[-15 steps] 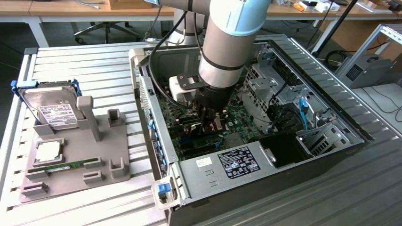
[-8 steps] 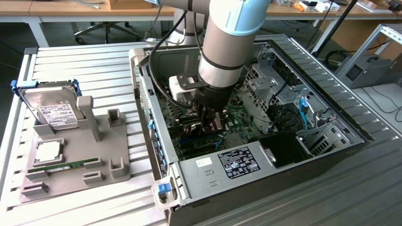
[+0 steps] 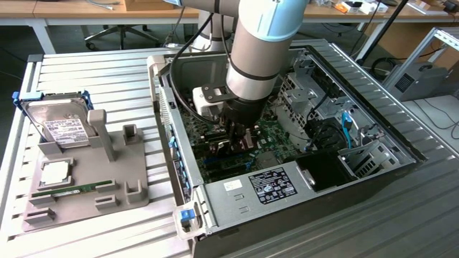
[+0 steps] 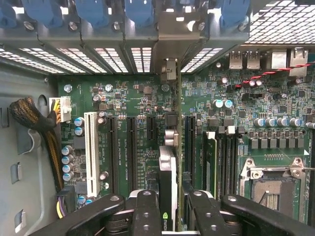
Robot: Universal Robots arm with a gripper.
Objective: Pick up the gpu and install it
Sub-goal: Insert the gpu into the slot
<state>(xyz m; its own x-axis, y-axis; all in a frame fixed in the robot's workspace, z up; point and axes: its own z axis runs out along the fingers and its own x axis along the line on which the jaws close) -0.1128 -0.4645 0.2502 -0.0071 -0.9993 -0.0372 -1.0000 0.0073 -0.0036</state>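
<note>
My gripper (image 4: 168, 209) is partly closed, its 2 black fingers (image 4: 147, 211) pressing on either face of the gpu (image 4: 168, 172), which stands on edge between them. I hold the card upright over the motherboard (image 4: 133, 132), its lower edge in line with 1 of the long dark expansion slots (image 4: 188, 142); I cannot tell whether it is already seated or only touching. The card's silver bracket (image 4: 170, 39) reaches to the rear wall of the computer case (image 3: 373, 102), among the perforated slot covers (image 4: 118, 56) and beneath the blue retaining clips (image 4: 93, 11). A white slot (image 4: 90, 147) lies well to 1 side of the card, near a sleeved cable bundle (image 4: 34, 118) with a white plug, and the empty processor socket (image 4: 273, 189) lies on the other side, past the memory slots.

In the exterior view my gripper (image 3: 237, 141) is down inside the open case, near the middle of the green board, with the labelled grey power supply (image 3: 276, 185) just beside it toward the case's near end. The case lies on a slatted metal table (image 3: 100, 70). Toward the table's edge on the exterior view's left sits a grey fixture tray (image 3: 100, 177) carrying a hard drive (image 3: 61, 126) in a blue frame at its far corner, a square processor (image 3: 56, 173) and a long narrow memory stick (image 3: 75, 189) near its front edge.
</note>
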